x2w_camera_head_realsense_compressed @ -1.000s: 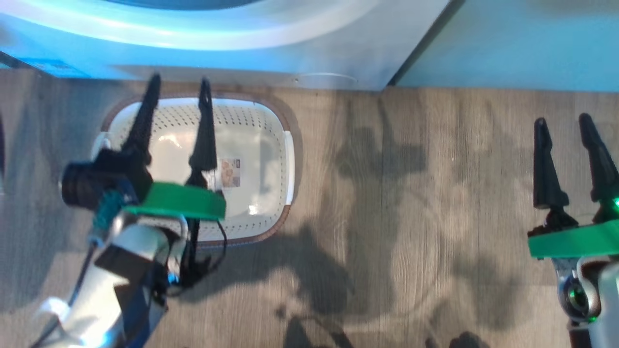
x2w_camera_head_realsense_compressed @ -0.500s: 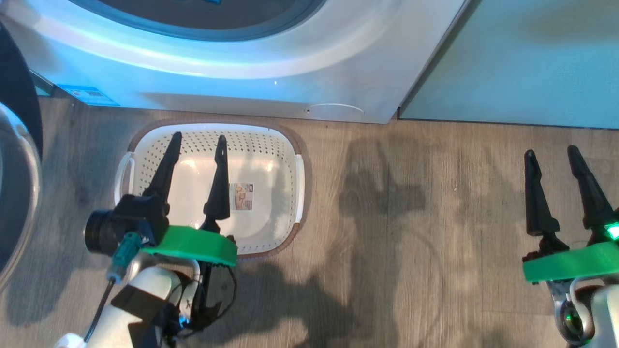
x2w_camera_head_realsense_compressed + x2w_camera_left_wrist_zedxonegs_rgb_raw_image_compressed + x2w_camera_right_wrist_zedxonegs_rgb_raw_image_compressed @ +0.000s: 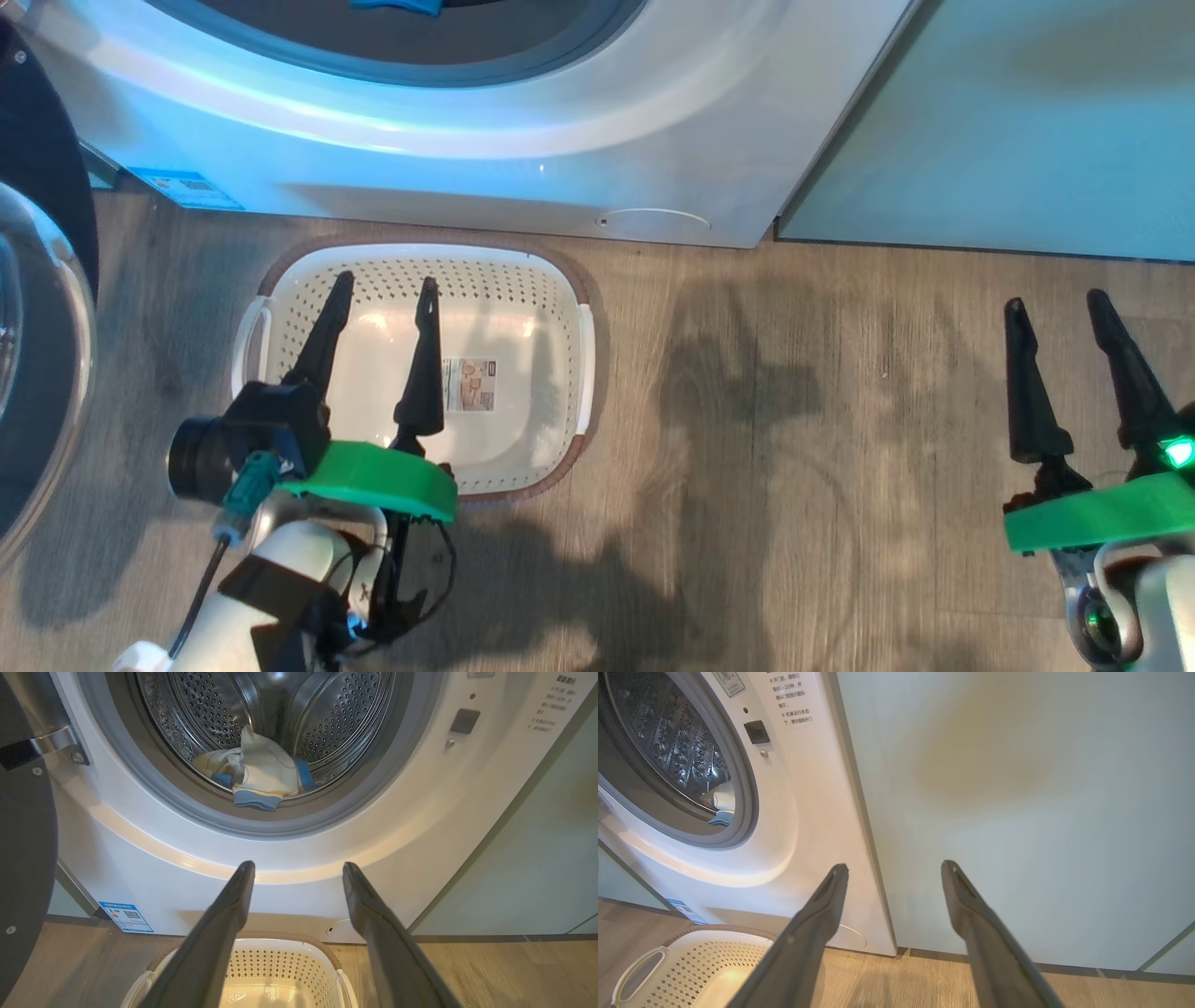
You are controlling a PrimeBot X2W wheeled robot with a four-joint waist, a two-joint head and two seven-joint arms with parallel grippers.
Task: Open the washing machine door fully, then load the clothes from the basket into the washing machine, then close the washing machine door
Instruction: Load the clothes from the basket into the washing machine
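Left of the left gripper [image 3: 387, 278], the washing machine door [image 3: 42, 224] runs off the edge; the blue sticker [image 3: 187, 189] has unreadable print.

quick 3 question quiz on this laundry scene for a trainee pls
1. True or false: the basket holds nothing but a paper label.
2. Where are the clothes? A) on the floor B) in the drum C) hanging on the door
3. Fill in: the left gripper and the right gripper are both ____.

Key: 1 true; 2 B; 3 open
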